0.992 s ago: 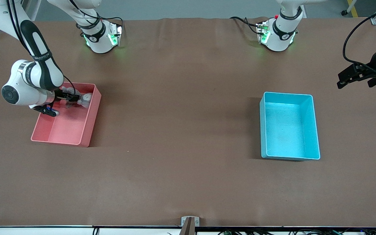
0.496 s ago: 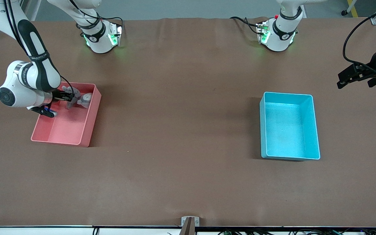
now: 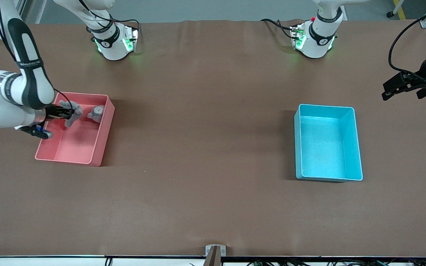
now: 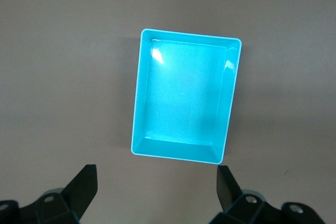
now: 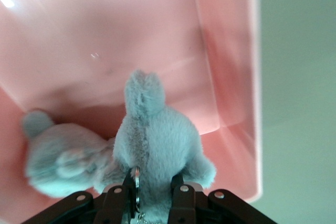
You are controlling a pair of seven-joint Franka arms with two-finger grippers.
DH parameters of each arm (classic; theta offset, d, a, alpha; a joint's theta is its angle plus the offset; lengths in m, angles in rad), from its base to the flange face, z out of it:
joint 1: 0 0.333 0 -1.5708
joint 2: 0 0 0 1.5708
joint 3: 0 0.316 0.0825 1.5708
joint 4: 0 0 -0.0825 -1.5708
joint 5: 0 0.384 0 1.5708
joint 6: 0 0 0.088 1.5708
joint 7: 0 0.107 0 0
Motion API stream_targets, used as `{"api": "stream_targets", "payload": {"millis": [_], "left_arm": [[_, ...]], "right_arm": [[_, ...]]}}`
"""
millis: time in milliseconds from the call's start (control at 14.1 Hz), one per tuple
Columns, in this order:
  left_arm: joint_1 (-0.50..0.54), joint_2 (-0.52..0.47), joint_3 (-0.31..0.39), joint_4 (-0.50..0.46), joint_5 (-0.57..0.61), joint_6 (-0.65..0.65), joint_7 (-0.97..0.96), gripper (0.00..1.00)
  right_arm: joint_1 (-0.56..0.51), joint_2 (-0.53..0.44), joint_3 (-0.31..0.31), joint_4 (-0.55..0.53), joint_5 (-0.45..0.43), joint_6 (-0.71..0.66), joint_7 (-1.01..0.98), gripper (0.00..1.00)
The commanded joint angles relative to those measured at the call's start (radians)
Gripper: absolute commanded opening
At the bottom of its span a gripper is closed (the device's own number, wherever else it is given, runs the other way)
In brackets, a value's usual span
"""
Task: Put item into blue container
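grey plush toy (image 3: 69,111) is sitting clamped between the right gripper (image 3: 63,112) fingers, over the pink bin (image 3: 100,147) at the right arm's end of the table. in the right wrist view you're seeing the pads closed on the toy's body (image 5: 152,145), a small metal chain hanging at the pinch point. a second grey plush (image 3: 96,112) is lying in the pink bin just beside the held one, near the bin's wall away from the front camera; can't tell if the two are touching.

blue container (image 3: 327,142) is sitting toward the left arm's end of the table, well apart from the pink bin, open top up, nothing in it. left wrist view is looking straight down into it (image 4: 184,98).

left gripper (image 3: 401,87) is waiting with its fingers spread apart, holding nothing, hanging over bare table close to the blue container.

step in hand, as i'm reading it: pick is made, lift out of the pink bin is starting, transfer not yet done.

next move, you're needing: clear the pink bin's rim with the toy fully free of the second plush, then carry across the table and get centred over the blue container before releasing. watch the grip, soft body could be slipping.
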Motion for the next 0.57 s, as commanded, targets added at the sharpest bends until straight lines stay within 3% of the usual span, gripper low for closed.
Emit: {"api": "stream_targets", "payload": {"millis": [0, 213, 496], "left_arm": [[0.001, -0.009, 0.001, -0.007, 0.008, 0.009, 0.009, 1.00], [-0.001, -0.008, 0.001, -0.005, 0.008, 0.009, 0.009, 1.00], [-0.001, -0.005, 0.000, -0.007, 0.008, 0.025, 0.009, 1.00]], "right_arm": [[0.028, 0.001, 0.012, 0.183, -0.016, -0.160, 0.084, 0.00], [0.113, -0.008, 0.019, 0.257, 0.013, -0.176, 0.217, 0.00], [0.293, -0.004, 0.017, 0.294, 0.150, -0.110, 0.488, 0.00]]}}
